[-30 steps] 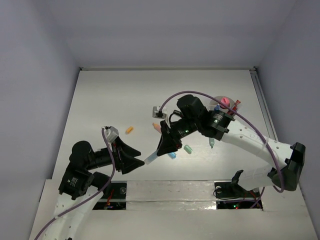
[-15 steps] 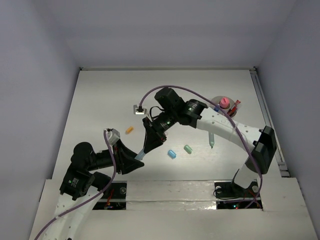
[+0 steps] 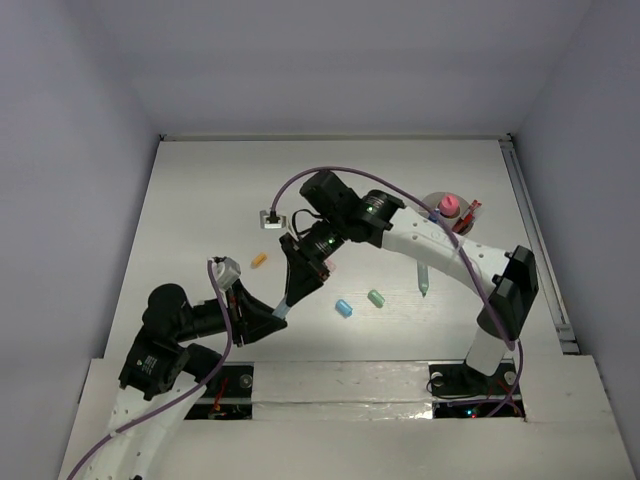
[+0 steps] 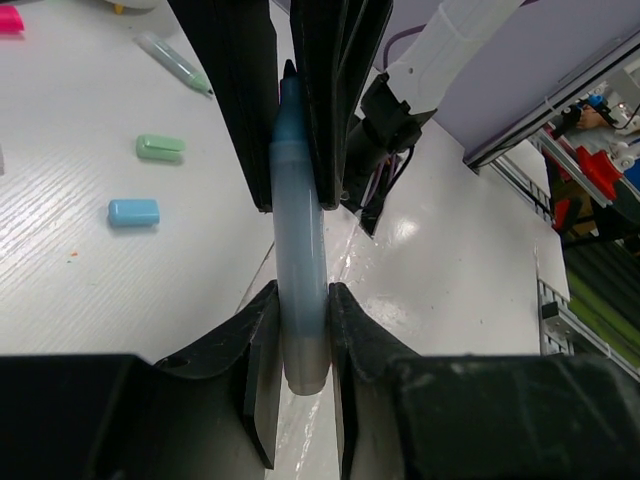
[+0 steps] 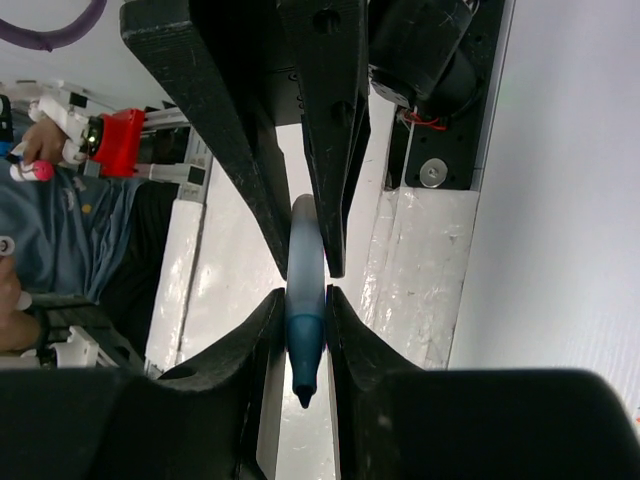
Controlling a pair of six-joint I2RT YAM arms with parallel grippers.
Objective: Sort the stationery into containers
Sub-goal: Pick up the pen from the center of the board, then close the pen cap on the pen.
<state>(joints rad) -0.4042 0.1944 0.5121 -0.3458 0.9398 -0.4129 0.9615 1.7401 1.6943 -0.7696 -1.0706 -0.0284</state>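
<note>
Blue marker (image 4: 298, 230) — in left gripper (image 4: 300, 292), right gripper (image 5: 304, 295)

**White Links, Black Joints, Purple Cables**

The left arm (image 3: 135, 420) and right arm (image 3: 450, 255) share one build: smooth white links between bulky black joint housings. A purple cable (image 3: 345, 169) runs along each arm. A small green light (image 3: 327, 240) glows on the right arm's black wrist. The left gripper (image 4: 300, 300) and right gripper (image 5: 305, 300) have matte black, wedge-shaped fingers (image 5: 250, 340) with round screw holes (image 5: 325, 20).
</note>
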